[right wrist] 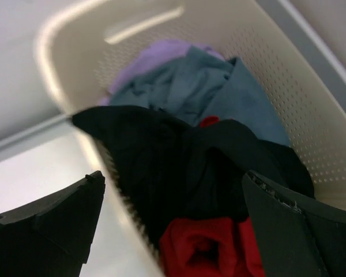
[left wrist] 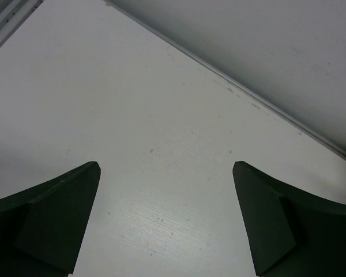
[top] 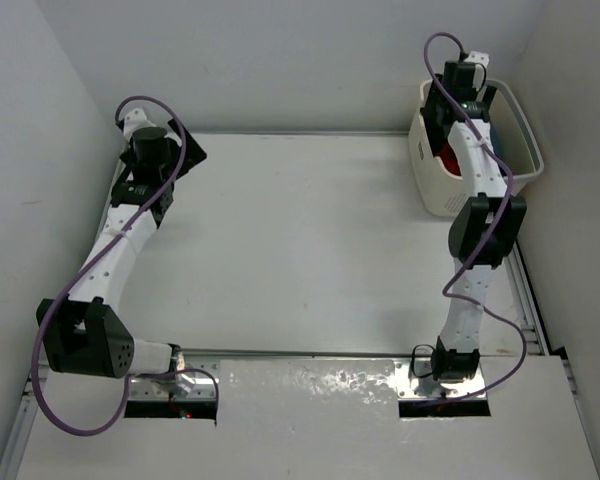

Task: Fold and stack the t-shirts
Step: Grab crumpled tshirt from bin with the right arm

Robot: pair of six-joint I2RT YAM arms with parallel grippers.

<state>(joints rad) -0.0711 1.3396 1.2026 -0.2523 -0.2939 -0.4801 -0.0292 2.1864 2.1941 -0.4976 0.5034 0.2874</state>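
The t-shirts lie bunched in a cream laundry basket (right wrist: 317,133) at the table's back right. A black shirt (right wrist: 161,156) lies against the basket's left rim. Beneath it shows a red shirt (right wrist: 207,248), and behind it a teal-blue shirt (right wrist: 207,92) and a lavender shirt (right wrist: 150,57). My right gripper (right wrist: 174,176) hovers open just above the black and red cloth, holding nothing. From above, the right gripper (top: 460,100) is over the basket (top: 525,140), where a bit of red shirt (top: 447,160) shows. My left gripper (left wrist: 166,167) is open over bare table at the back left.
White walls close in the table (top: 310,240) at the back and on both sides. A metal rail (top: 525,290) runs along the right edge. The left gripper (top: 165,160) sits near the back left corner, far from the basket.
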